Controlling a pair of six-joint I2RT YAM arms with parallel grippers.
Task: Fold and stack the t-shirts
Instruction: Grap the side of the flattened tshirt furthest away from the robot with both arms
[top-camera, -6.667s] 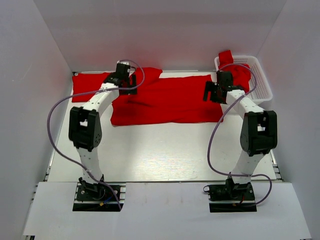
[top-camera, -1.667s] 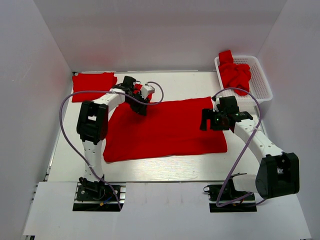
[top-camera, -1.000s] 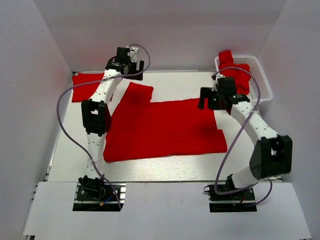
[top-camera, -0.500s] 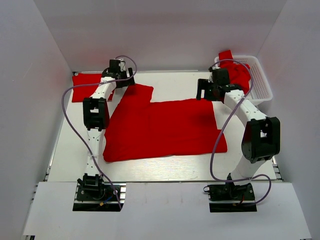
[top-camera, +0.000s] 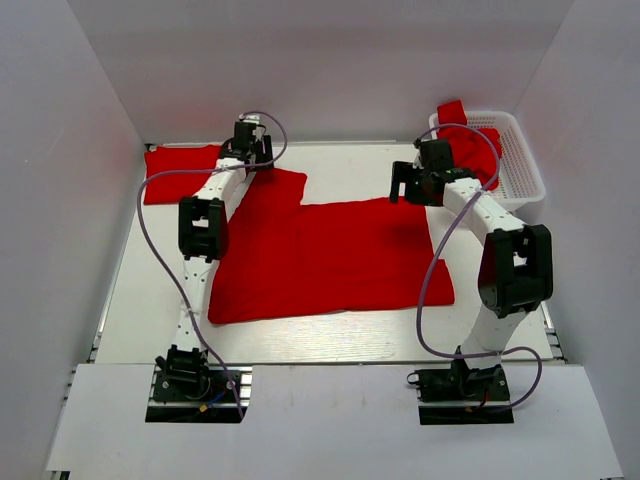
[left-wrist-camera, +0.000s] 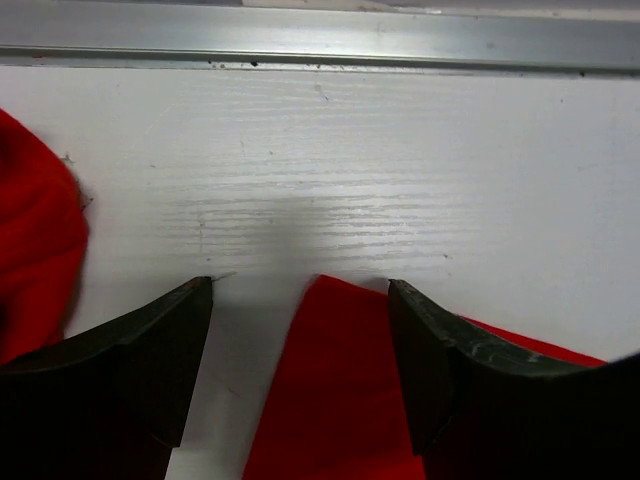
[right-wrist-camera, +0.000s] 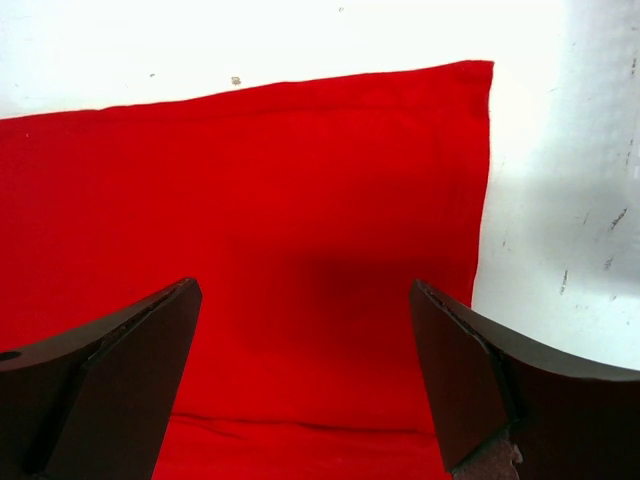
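A red t-shirt lies spread flat on the table, one sleeve pointing to the far left. A folded red shirt lies at the far left corner. More red shirts fill the white basket. My left gripper is open over the far tip of the sleeve, which lies between its fingers. My right gripper is open over the shirt's far right corner, holding nothing.
The white lattice basket stands at the far right corner. White walls enclose the table on three sides. A metal rail runs along the table's far edge. Purple cables loop from both arms.
The shirt was dragged toward the near side and laid flat. Both grippers let go and moved back to its far edge; the left one settled at the sleeve tip.
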